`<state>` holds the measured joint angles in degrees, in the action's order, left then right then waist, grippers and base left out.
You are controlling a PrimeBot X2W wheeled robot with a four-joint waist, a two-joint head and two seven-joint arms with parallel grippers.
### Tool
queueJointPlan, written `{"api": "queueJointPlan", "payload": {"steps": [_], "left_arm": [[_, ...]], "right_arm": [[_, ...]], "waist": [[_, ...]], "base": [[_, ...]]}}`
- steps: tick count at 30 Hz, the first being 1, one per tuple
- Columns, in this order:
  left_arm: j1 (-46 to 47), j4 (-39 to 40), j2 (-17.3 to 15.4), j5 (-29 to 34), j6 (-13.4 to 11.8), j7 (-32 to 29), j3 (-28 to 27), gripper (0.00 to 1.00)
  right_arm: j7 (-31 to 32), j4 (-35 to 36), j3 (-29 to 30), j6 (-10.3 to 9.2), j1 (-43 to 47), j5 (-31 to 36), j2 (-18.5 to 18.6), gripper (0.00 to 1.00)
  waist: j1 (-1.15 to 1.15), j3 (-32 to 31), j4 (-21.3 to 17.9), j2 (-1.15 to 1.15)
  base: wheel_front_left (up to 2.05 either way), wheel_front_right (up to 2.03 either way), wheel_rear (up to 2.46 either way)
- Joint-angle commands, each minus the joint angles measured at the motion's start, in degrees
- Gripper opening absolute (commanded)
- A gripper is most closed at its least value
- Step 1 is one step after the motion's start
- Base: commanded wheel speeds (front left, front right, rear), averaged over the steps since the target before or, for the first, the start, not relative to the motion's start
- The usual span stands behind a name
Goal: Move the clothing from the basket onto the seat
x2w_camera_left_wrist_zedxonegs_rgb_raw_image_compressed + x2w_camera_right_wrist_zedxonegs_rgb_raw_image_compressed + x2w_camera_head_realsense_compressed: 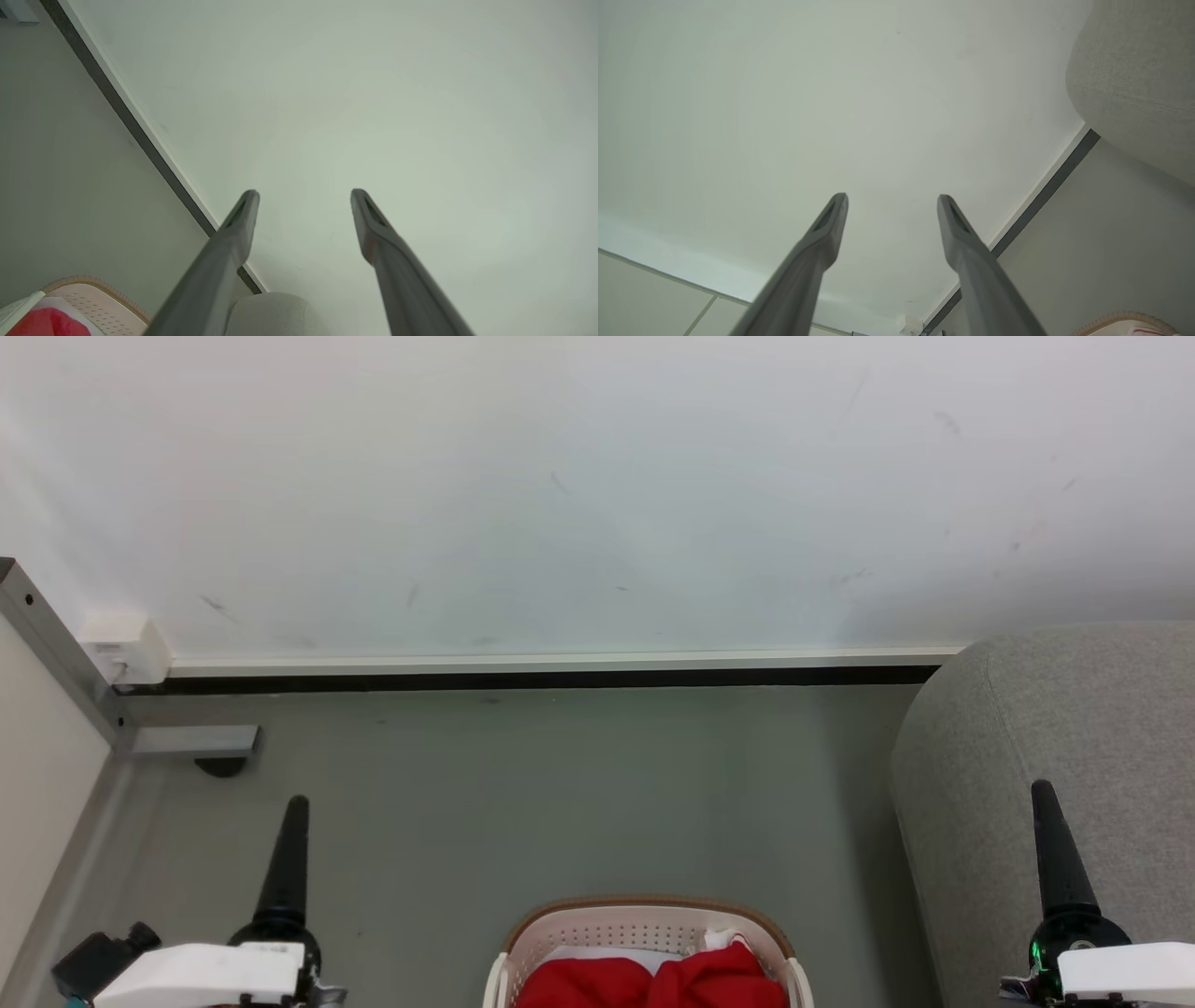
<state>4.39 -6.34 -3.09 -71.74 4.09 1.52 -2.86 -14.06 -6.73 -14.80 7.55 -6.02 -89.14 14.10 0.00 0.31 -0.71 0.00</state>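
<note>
Bright red clothing (653, 982) with a bit of white trim lies heaped in the cream basket (644, 919) with a brown rim, at the bottom middle of the head view. The light grey seat (1055, 747) bulges in at the right. My left gripper (294, 812) is raised at the lower left, over the floor to the basket's left. Over the seat's front, at the lower right, stands my right gripper (1041, 798). Both are open and empty: the left gripper (303, 193) and the right gripper (892, 198) show spread fingers pointing at the wall. A corner of the basket (93, 298) and the clothing (42, 324) peeks into the left wrist view.
A white wall (597, 495) with a pale skirting and dark gap runs across the back. A metal frame leg with a dark foot (201, 747) and a beige panel stand at the left. Grey floor (560, 793) lies between wall and basket.
</note>
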Motion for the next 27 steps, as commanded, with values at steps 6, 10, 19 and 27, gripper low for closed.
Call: {"api": "queueJointPlan", "payload": {"steps": [6,10,19,27], "left_arm": [[0.7,1.51,-0.81,9.13,0.66,1.53,0.0,1.0],[0.49,1.77,-0.66,13.88,0.83,2.33,0.02,1.0],[0.17,1.29,-0.79,23.45,1.23,3.98,0.91,1.0],[-0.21,0.48,-1.44,32.04,1.55,5.46,2.38,1.0]], "right_arm": [[-0.2,-0.06,1.93,-0.04,-1.13,10.33,-0.78,1.0],[-0.26,-0.51,2.27,-0.04,-1.17,16.98,-1.51,1.0],[-0.41,-2.54,4.37,-0.05,-1.39,31.37,-2.89,1.0],[-0.53,-3.84,5.31,-0.06,-1.35,41.6,-4.14,1.0]], "waist": [[0.0,0.02,-0.21,0.0],[0.0,0.01,-0.32,0.0],[0.0,0.06,-0.49,0.0],[0.0,0.01,-0.77,0.0]], "base": [[0.0,0.0,0.0],[0.0,0.0,0.0],[0.0,0.0,0.0],[0.0,0.0,0.0]]}}
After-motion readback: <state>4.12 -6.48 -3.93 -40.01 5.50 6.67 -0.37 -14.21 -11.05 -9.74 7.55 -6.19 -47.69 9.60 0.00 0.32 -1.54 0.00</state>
